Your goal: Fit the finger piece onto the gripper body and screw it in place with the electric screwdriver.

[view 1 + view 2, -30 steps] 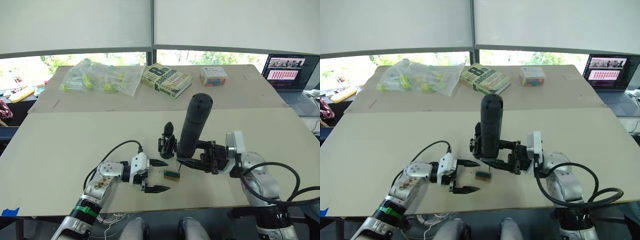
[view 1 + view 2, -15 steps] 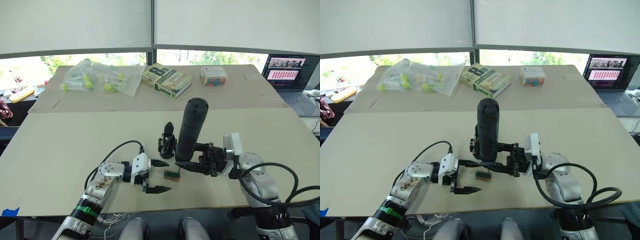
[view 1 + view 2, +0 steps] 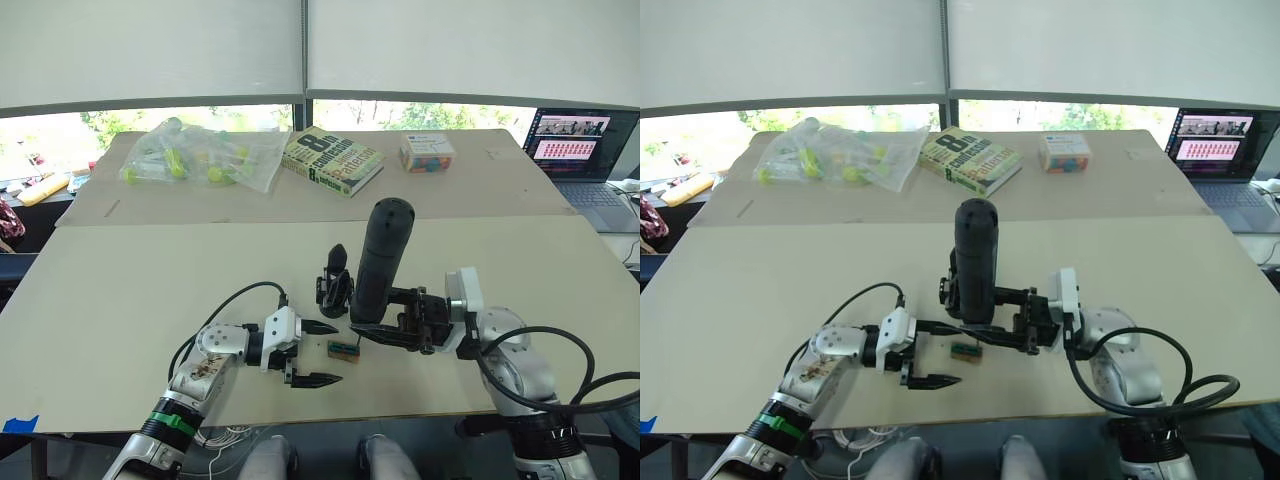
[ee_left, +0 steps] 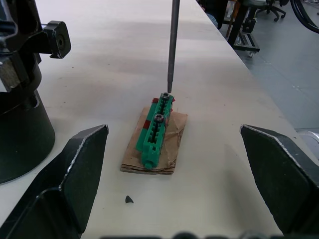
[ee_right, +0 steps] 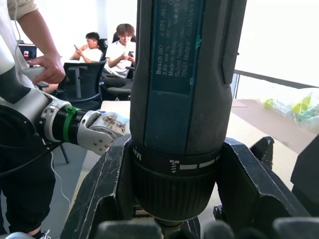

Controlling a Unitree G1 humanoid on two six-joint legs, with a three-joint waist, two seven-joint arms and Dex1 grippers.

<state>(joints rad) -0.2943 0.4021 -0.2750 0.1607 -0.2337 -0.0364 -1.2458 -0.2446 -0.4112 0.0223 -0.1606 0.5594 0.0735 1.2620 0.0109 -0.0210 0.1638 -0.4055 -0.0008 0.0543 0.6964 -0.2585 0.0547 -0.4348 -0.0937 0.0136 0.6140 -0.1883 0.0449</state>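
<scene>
My right gripper (image 3: 392, 330) is shut on the electric screwdriver (image 3: 381, 258), a thick black wand held upright near the table's front middle. Its thin metal bit (image 4: 172, 45) points down onto a screw head at the far end of a small green-and-black block (image 4: 155, 130) on a brown scrap. My left gripper (image 3: 337, 352) rests low on the table, open, its fingers (image 4: 82, 167) on either side of that block without touching it. The gripper body (image 3: 335, 285), black with a pointed finger sticking up, stands just behind the block. The finger piece is that pointed finger.
At the table's back lie a clear bag of yellow-green items (image 3: 200, 155), a book (image 3: 333, 160) and a small box (image 3: 427, 153). A laptop (image 3: 580, 150) sits at the far right. A person's hand (image 5: 47, 67) and seated people appear behind in the right wrist view.
The right gripper has lowered the screwdriver and shifted it slightly left, bringing the bit down to the green block. The left gripper has stayed put.
</scene>
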